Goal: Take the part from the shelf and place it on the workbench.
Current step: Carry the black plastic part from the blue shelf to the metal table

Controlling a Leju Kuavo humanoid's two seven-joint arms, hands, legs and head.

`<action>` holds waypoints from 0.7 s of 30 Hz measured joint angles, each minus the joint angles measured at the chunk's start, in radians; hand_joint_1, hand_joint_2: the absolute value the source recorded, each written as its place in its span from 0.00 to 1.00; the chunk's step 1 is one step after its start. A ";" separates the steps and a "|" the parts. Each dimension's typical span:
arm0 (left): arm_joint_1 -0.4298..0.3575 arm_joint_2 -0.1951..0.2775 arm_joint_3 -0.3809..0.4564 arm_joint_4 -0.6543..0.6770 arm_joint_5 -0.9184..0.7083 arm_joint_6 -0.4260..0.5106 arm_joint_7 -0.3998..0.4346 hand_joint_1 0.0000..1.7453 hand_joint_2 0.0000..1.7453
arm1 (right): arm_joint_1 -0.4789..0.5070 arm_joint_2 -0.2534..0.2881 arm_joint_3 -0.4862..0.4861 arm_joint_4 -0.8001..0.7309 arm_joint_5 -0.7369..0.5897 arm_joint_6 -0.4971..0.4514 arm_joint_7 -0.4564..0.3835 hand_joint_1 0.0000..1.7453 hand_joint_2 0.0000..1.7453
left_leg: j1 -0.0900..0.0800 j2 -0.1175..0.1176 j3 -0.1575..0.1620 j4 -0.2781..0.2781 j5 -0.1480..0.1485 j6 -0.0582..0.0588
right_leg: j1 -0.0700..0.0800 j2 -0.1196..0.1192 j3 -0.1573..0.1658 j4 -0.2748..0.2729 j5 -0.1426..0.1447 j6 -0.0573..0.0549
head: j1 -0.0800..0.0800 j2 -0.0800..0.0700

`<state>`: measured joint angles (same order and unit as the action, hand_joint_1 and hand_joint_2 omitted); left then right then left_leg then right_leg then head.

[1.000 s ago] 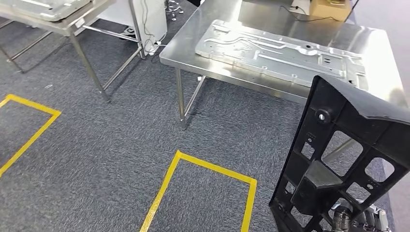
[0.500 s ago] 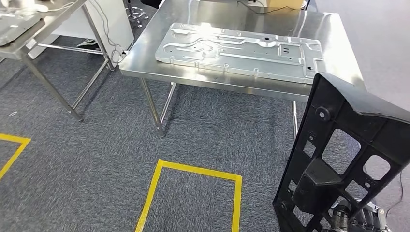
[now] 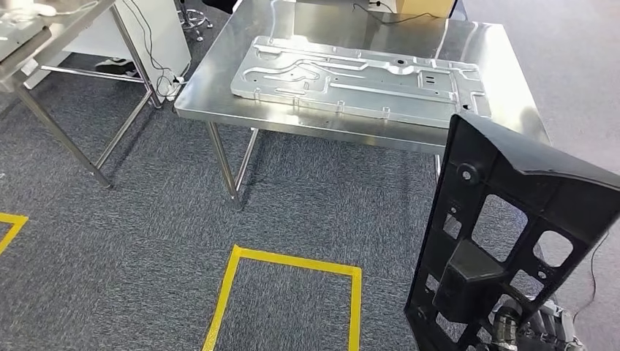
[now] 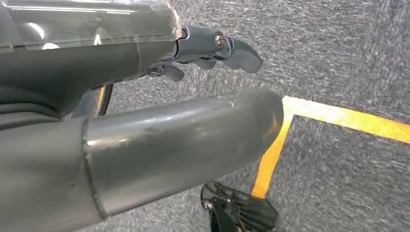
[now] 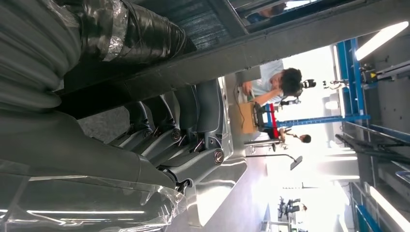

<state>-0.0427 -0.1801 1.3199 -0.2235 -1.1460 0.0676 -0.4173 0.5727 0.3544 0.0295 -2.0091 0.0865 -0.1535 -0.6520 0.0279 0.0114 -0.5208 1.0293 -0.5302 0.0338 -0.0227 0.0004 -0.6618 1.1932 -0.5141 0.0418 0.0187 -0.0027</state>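
Head view: black part carried upright, short of the table

Head view: right hand grips the black part from below, near the steel table bearing a metal plate.

Left wrist view: left hand empty, fingers loosely apart above carpet and yellow tape.

Right wrist view: right hand's fingers wrap the part's edge.

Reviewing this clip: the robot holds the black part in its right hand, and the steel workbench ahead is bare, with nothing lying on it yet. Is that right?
Not quite. The right hand does hold the black part, but the workbench is not bare: the head view shows a large flat silver metal plate lying across its top. The rest stands.
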 joint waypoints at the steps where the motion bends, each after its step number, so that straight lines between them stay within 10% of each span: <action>1: 0.000 0.000 0.001 0.000 0.000 0.000 0.001 0.00 0.00 | -0.001 0.000 0.001 0.001 0.001 0.001 0.000 1.00 1.00 | 0.000 0.001 0.007 -0.001 -0.006 -0.005 | 0.002 -0.004 0.029 -0.062 0.028 -0.003 | 0.000 0.000; 8: -0.007 0.000 0.003 0.000 -0.002 0.000 0.001 0.00 0.00 | -0.002 0.000 0.006 0.003 0.002 0.004 -0.001 1.00 1.00 | 0.000 0.005 0.022 0.019 -0.045 -0.042 | 0.010 -0.001 0.098 -0.175 0.028 -0.048 | -0.001 0.000; 12: -0.003 0.000 0.003 0.000 -0.003 -0.002 0.004 0.00 0.00 | -0.006 0.000 0.012 0.009 0.006 0.004 -0.001 1.00 1.00 | -0.001 -0.003 -0.120 0.252 -0.118 -0.042 | 0.017 0.002 0.133 -0.183 0.005 -0.068 | -0.003 0.000; 14: 0.000 0.002 0.004 0.000 -0.003 -0.002 0.005 0.00 0.00 | -0.006 0.000 0.014 0.015 0.008 0.004 0.000 1.00 1.00 | -0.002 -0.003 -0.142 0.240 -0.063 -0.038 | 0.022 0.009 0.156 -0.183 -0.013 -0.068 | -0.003 0.000; 17: 0.002 0.005 0.004 0.000 -0.003 -0.001 0.007 0.00 0.00 | -0.010 0.000 0.020 0.026 0.011 0.005 0.000 1.00 1.00 | -0.011 -0.007 -0.092 0.073 0.051 -0.021 | 0.025 0.014 0.188 -0.181 -0.044 -0.059 | -0.003 0.000; 21: 0.002 0.005 0.004 0.000 -0.006 0.000 0.009 0.00 0.00 | -0.016 0.000 0.029 0.040 0.021 -0.003 0.000 1.00 1.00 | -0.017 -0.011 -0.062 0.013 0.044 -0.004 | 0.024 0.017 0.196 -0.176 -0.055 -0.037 | -0.002 0.000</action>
<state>-0.0412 -0.1753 1.3241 -0.2234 -1.1520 0.0678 -0.4087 0.5567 0.3545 0.0581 -1.9693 0.1079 -0.1568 -0.6521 0.0105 0.0008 -0.5832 1.0421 -0.4862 0.0295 0.0008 0.0171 -0.4653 1.0173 -0.5687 0.0044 0.0162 -0.0027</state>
